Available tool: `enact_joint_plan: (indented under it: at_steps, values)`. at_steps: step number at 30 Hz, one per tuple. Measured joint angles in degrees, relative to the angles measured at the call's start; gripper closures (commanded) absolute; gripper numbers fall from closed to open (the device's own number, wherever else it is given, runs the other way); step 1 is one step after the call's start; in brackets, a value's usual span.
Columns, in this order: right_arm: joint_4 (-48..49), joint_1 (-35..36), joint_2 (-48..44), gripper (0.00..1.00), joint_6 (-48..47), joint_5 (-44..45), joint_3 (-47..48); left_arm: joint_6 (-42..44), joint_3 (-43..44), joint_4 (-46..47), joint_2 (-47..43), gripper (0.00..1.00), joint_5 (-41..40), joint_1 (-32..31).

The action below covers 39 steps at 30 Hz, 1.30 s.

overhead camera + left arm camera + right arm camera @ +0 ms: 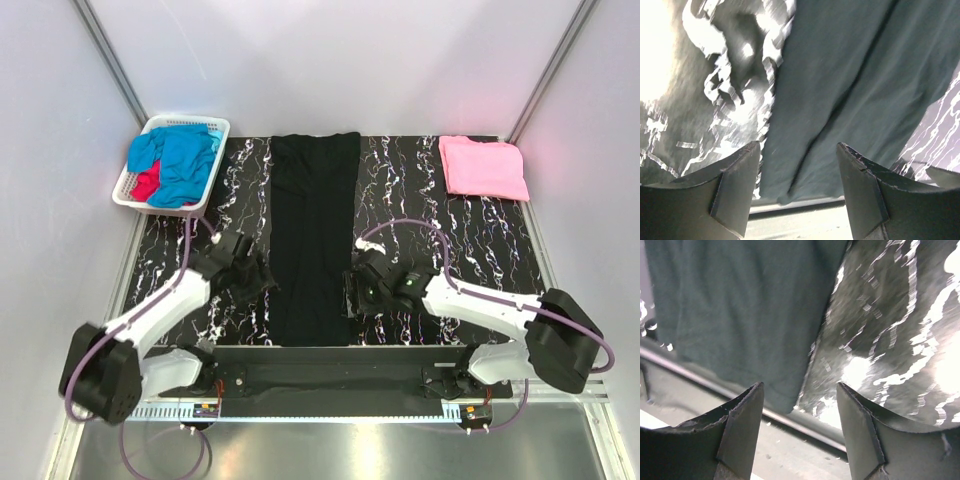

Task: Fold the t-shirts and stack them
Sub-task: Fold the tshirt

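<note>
Holding the left gripper (252,272) spread wide, pinching nothing between its fingers (735,185), and poising it at the left edge of the black t-shirt (312,240) close to the near hem, with that hem's corner showing in the gap in the left wrist view; matching it with the right gripper (360,290), likewise standing open and gripping nothing, set at the shirt's right edge beside the same hem; not being able to tell whether either pair of fingertips is touching cloth or tabletop; angling both arms inward from their bases toward the middle; showing the black t-shirt lying flat as a long narrow strip down the centre of the black white-veined table (490,240), running from the far edge to the near edge; showing a pink t-shirt (484,167) lying folded at the far right corner, well apart from the black one; showing a bright blue t-shirt (180,160) bunched over a red t-shirt (147,186) inside the white basket (183,121) sitting at the far left corner
</note>
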Motion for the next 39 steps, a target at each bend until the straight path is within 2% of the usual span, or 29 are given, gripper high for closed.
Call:
enact_joint_plan:
  at_steps: [7,19,24,29,39]
  values:
    - [5.9,3.0,-1.6,0.33,5.5,-4.5,-6.1,-5.7,-12.8,2.7,-11.8,0.33,2.6,0.0]
    - [16.4,5.0,-0.7,0.33,10.7,-8.8,-11.1,-11.6,-18.6,17.1,-6.0,0.35,13.9,0.0]
    - [18.2,5.1,0.7,0.33,12.3,-9.0,-12.8,-13.2,-18.8,18.8,-4.8,0.37,14.9,0.0]
    - [19.9,5.1,0.7,0.33,13.1,-9.0,-13.6,-14.3,-19.0,16.0,-6.7,0.39,13.0,0.0]
    - [24.4,5.2,2.9,0.33,14.5,-10.5,-13.8,-15.0,-19.0,0.1,-17.1,0.4,3.8,0.0]
